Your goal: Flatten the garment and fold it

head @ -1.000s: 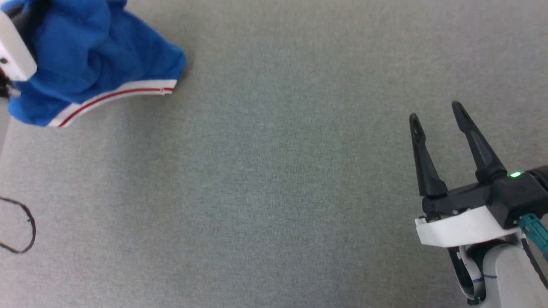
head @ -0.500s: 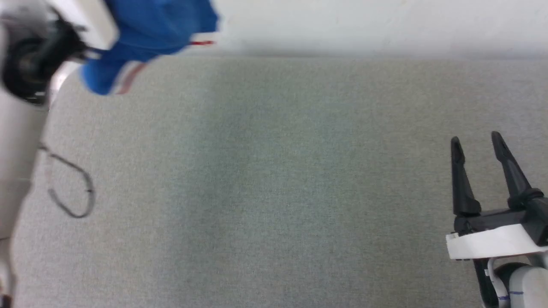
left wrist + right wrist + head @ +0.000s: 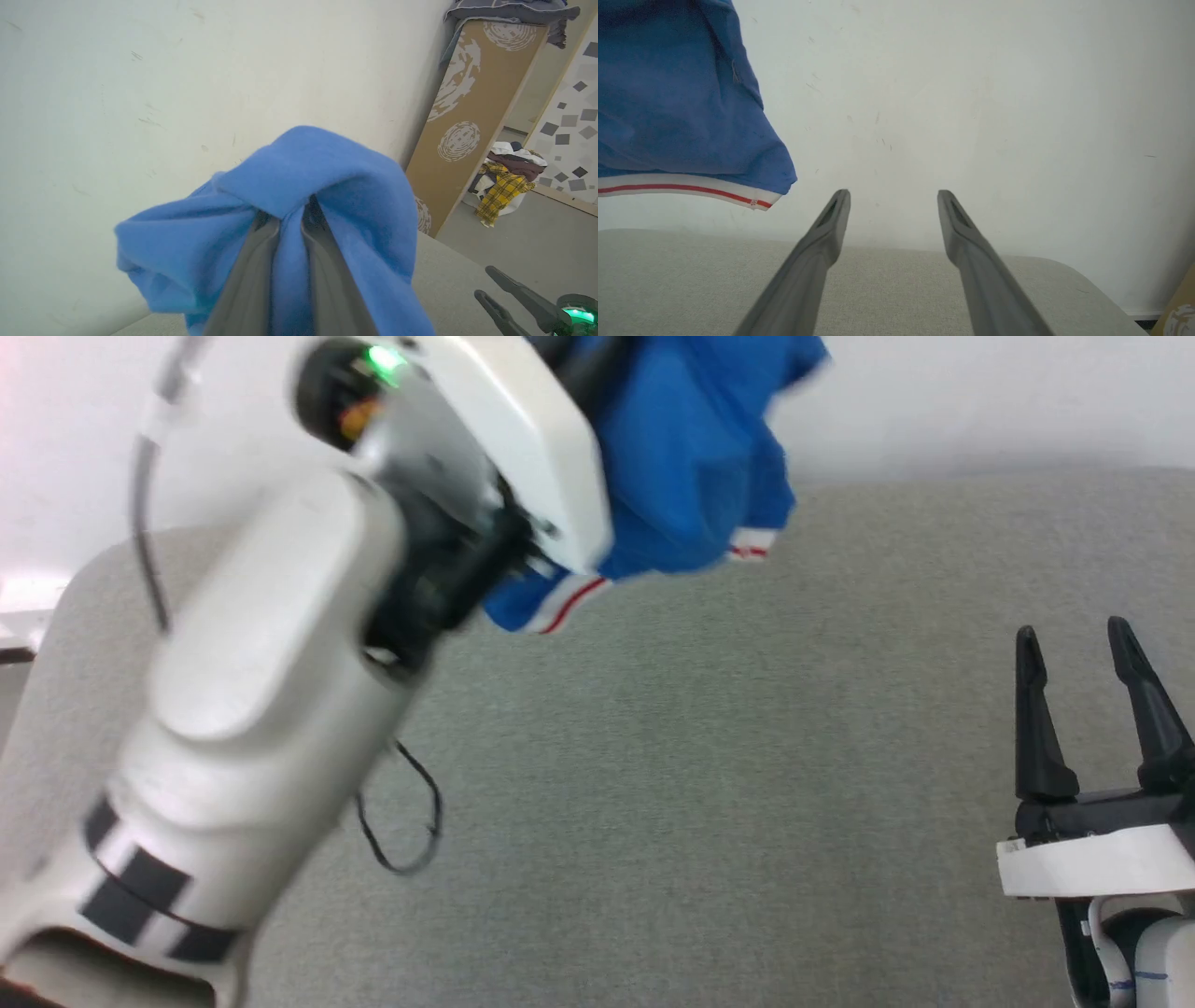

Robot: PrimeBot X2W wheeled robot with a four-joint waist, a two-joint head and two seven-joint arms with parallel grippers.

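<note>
- A white wall [image 3: 971,93] with faint scuffs stands behind the far edge of the tabletop.
- The tabletop [image 3: 700,784] is covered in grey fabric with rounded far corners.
- The left arm [image 3: 261,709] slants from the near left up toward the far middle. Its pale forearm and wrist block much of the left side in the head view.
- The garment [image 3: 686,476], bright blue and bunched, hangs in the air above the far middle part of the tabletop. A red-and-white striped edge dangles at its lowest point.
- A tall brown board [image 3: 467,116] with white swirl marks leans by the wall beyond the tabletop. A heap of clothes [image 3: 507,182] lies on the floor beside it.
- The left pincer [image 3: 289,219] is nearly closed, with a fold of the garment pinched between its fingers. Cloth drapes over the tips and hides them.
- The right pincer [image 3: 1072,630] sits low at the near right, fingers pointing to the far side. It is spread wide and empty, well apart from the garment.
- A thin black cable [image 3: 411,821] loops beside the left arm.
</note>
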